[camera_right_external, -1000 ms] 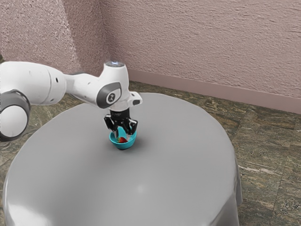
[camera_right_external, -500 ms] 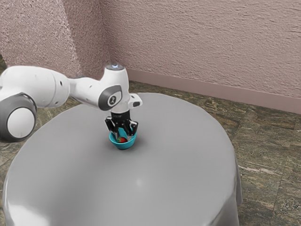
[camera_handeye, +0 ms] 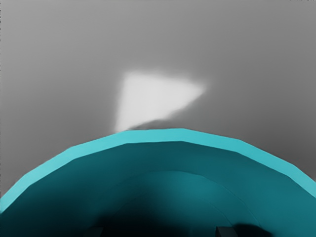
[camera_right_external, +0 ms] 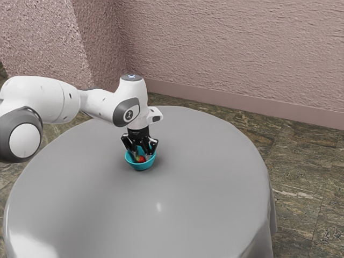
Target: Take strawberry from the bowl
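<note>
Grey table [camera_right_external: 204,193] | exterior: claw [camera_right_external: 142,156], strawberry [camera_right_external: 141,159] in bowl [camera_right_external: 140,166] | wrist: bright patch [camera_handeye: 150,96]

Red strawberry [camera_right_external: 142,159] inside round turquoise bowl [camera_right_external: 141,166]; bowl upright on gray table [camera_right_external: 161,220].

Far side and close wrist views both look down at the bowl [camera_right_external: 141,167].

Bowl [camera_right_external: 141,167]: far rim partly hidden behind the pincer [camera_right_external: 141,155]; strawberry [camera_right_external: 141,159] inside it partly covered, its surface detail too small to read. Arm [camera_right_external: 40,97] above the bowl and surface [camera_right_external: 134,215] beneath it, both cropped by the exterior view's edges. Wrist view: bowl cut off, its depths lost in shadow.
</note>
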Tool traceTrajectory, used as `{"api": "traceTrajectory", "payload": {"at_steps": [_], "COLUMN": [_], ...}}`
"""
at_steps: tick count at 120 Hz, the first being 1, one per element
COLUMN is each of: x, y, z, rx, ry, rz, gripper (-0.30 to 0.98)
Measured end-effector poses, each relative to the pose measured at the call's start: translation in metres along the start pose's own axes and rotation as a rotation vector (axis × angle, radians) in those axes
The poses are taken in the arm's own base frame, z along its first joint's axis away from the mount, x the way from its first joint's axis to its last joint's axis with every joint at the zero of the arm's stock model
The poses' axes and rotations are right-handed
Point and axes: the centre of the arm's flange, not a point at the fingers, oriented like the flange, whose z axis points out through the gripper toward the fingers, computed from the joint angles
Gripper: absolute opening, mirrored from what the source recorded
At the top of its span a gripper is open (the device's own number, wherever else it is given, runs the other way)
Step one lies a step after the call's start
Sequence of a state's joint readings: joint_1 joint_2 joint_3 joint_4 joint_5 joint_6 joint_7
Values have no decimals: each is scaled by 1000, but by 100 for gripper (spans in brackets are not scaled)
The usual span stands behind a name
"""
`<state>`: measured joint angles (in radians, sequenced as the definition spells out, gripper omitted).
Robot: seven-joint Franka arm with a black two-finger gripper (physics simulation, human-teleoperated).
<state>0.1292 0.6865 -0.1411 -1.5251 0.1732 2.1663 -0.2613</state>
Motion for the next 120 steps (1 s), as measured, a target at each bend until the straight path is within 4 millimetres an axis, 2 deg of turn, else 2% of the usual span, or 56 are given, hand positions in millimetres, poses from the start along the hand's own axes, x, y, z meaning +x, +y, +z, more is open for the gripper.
{"api": "traceTrajectory", "payload": {"at_steps": [36, 72, 82, 100, 109, 120], "x": [0, 0, -1, -9, -15, -20], "y": [0, 0, -1, 11, 26, 50], "z": [-3, -17, -31, -77, -95, -104], "rx": [-2, 1, 4, -2, -11, -23], "ry": [3, 16, 26, 60, 69, 69], "rz": [-5, -9, -12, 3, 23, 57], "gripper": [14, 9, 8, 6, 6, 6]}}
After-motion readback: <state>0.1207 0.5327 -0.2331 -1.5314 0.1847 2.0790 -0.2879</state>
